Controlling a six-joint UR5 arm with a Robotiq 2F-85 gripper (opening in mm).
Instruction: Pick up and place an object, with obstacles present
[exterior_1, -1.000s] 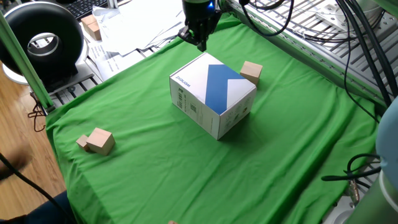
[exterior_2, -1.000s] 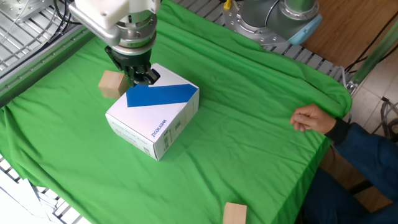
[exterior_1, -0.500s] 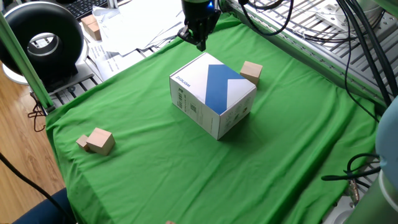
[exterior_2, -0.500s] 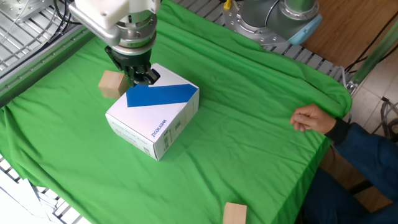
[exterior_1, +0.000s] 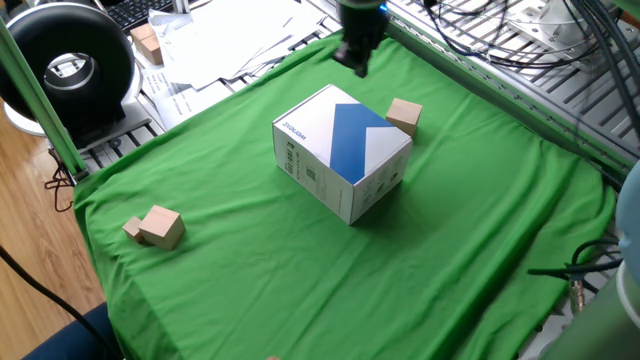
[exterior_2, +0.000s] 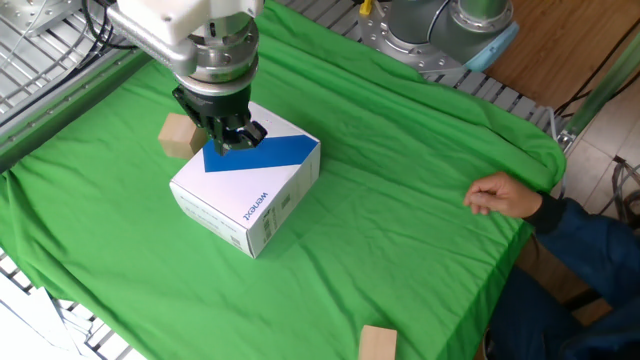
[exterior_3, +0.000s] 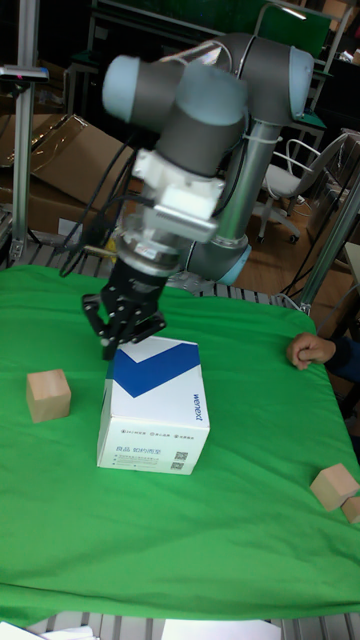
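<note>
Your gripper (exterior_3: 122, 338) shifted sideways within the last half second. In one fixed view it had hung above the far edge of the green cloth (exterior_1: 450, 250), off the white box's far-left corner; at this moment it sat further right along that far edge, roughly level with the wooden cube (exterior_1: 404, 115). In the other fixed view the wrist had swung slightly and the fingertips hung over the blue band of the white box (exterior_2: 250, 190).

Gripper state: it held nothing. The dark fingers were all but closed.

The cube had not moved. It stood on the cloth just beside the box's far side, with a clear strip of cloth between them. The two-piece wooden block (exterior_1: 155, 226) lay well apart near the cloth's near-left corner, and a person's hand (exterior_2: 503, 194) rested at the table edge.

Judgement: you were still in the approach, travelling over the obstacle towards the cube. No grasp yet. The box left a clear gap beside the cube, but finger placement would need care.
</note>
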